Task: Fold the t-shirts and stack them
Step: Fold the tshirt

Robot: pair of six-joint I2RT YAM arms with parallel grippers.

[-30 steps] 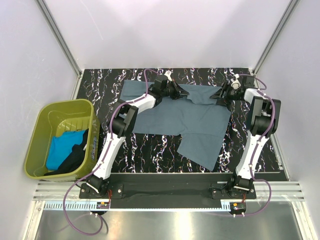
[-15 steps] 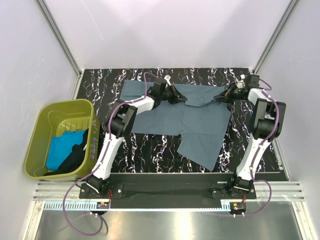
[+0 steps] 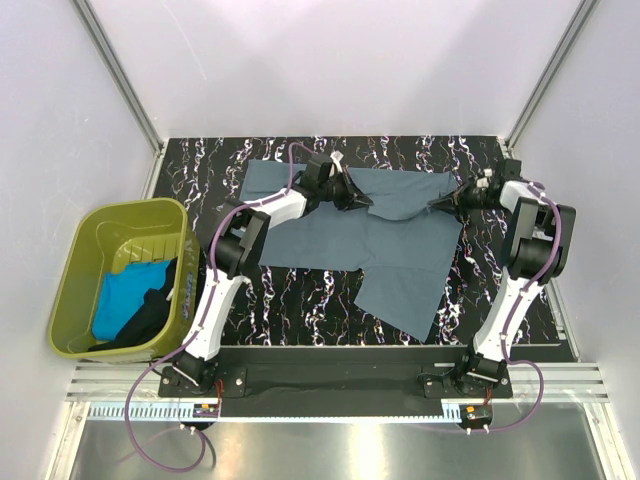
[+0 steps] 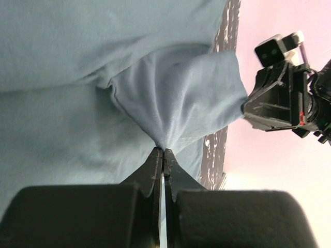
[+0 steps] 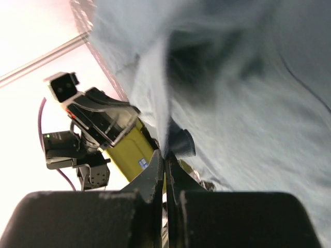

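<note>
A slate grey-blue t-shirt (image 3: 385, 245) lies spread on the black marbled table (image 3: 200, 165), one flap reaching toward the near edge. My left gripper (image 3: 364, 201) is shut on a pinched fold near the shirt's far edge; the cloth (image 4: 77, 62) rises in a peak into its tips (image 4: 163, 151). My right gripper (image 3: 436, 205) is shut on the shirt's far right edge, and the fabric (image 5: 248, 103) runs straight into its closed tips (image 5: 165, 154). A turquoise t-shirt (image 3: 122, 296) and a black t-shirt (image 3: 150, 318) lie bunched in the tub.
An olive-green plastic tub (image 3: 75, 250) stands off the table's left side. White walls with metal corner posts (image 3: 120, 85) close in the back and sides. Both arm bases sit on the rail (image 3: 330, 365) at the near edge.
The right gripper has shut on the shirt's far right edge and risen slightly. The left gripper, still shut on its fold, has shifted slightly nearer.
</note>
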